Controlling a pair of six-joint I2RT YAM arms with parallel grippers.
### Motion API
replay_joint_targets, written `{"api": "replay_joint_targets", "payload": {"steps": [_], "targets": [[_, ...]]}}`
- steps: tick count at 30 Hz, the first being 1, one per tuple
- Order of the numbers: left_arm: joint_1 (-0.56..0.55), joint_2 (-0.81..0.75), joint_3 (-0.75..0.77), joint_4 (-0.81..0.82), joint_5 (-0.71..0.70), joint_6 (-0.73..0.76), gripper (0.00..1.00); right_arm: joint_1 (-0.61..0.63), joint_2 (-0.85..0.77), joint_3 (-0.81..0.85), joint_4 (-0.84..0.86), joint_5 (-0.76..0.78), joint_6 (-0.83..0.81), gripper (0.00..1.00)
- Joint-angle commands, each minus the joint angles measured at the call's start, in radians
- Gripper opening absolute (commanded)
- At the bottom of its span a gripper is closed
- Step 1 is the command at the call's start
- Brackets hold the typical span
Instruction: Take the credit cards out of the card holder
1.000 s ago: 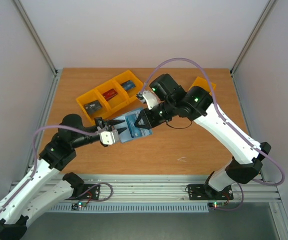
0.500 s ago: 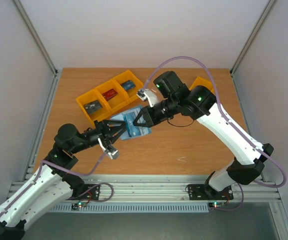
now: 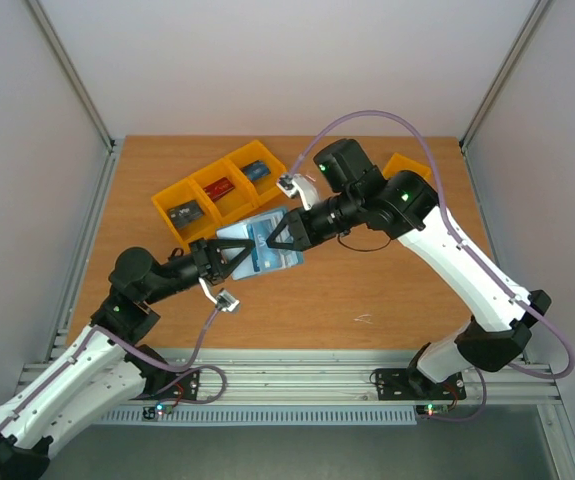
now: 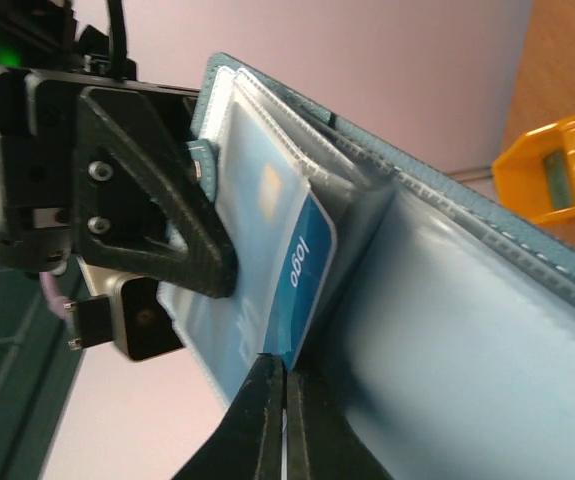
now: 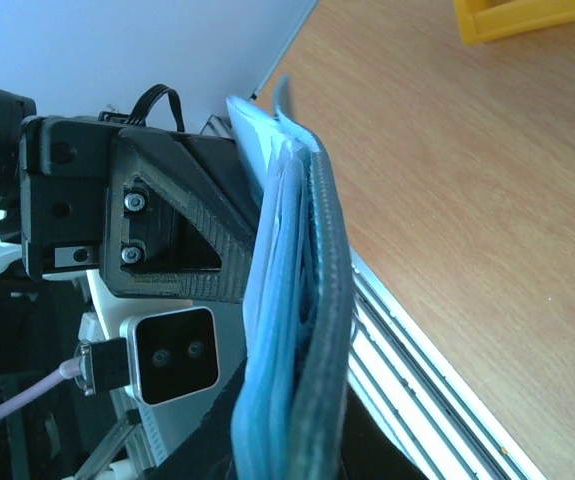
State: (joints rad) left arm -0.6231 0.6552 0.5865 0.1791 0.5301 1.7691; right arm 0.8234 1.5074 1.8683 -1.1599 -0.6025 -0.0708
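The blue-teal card holder [image 3: 265, 250] hangs open above the table between both arms. My right gripper [image 3: 279, 238] is shut on its upper right side; in the right wrist view the card holder [image 5: 302, 300] shows edge-on between the jaws of that gripper [image 5: 289, 445]. My left gripper [image 3: 237, 256] reaches over its left half to its middle. In the left wrist view the left gripper [image 4: 285, 375] is shut on the corner of a blue credit card [image 4: 305, 268] marked "logo", which sticks partly out of a clear pocket of the card holder [image 4: 447, 300].
An orange three-compartment bin [image 3: 193, 186] stands at the back left, holding a dark grey card [image 3: 184, 213], a red card [image 3: 221, 187] and a blue card [image 3: 257, 171]. A second orange bin [image 3: 405, 164] lies behind the right arm. Grey walls enclose the table.
The left wrist has rolled over and its jaws now pinch the card near the middle of the card holder. The right gripper has held the card holder nearly in place.
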Motion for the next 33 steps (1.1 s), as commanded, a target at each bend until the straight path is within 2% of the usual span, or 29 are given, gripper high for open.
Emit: {"api": "replay_joint_targets", "payload": {"steps": [1, 7, 13, 20, 21, 30, 33], "targets": [[-0.005, 0.012, 0.005, 0.117, 0.010, 0.024, 0.00, 0.026, -0.020, -0.013, 0.049, -0.120, -0.014, 0.01], [-0.007, -0.002, -0.004, 0.110, 0.016, 0.032, 0.00, -0.002, -0.050, -0.038, 0.059, -0.114, -0.008, 0.10], [-0.009, -0.028, -0.001, 0.041, -0.006, 0.040, 0.00, -0.048, -0.105, -0.110, 0.128, -0.155, 0.029, 0.28], [-0.007, -0.038, -0.005, 0.004, -0.041, 0.046, 0.00, -0.078, -0.128, -0.137, 0.144, -0.172, 0.042, 0.37], [-0.008, -0.039, -0.005, 0.003, -0.044, 0.046, 0.00, -0.080, -0.133, -0.143, 0.153, -0.178, 0.046, 0.36], [-0.009, -0.046, -0.007, 0.002, -0.055, 0.038, 0.00, -0.118, -0.149, -0.189, 0.190, -0.200, 0.069, 0.02], [-0.009, -0.052, -0.006, -0.009, -0.062, 0.038, 0.00, -0.143, -0.160, -0.199, 0.184, -0.192, 0.095, 0.01]]}}
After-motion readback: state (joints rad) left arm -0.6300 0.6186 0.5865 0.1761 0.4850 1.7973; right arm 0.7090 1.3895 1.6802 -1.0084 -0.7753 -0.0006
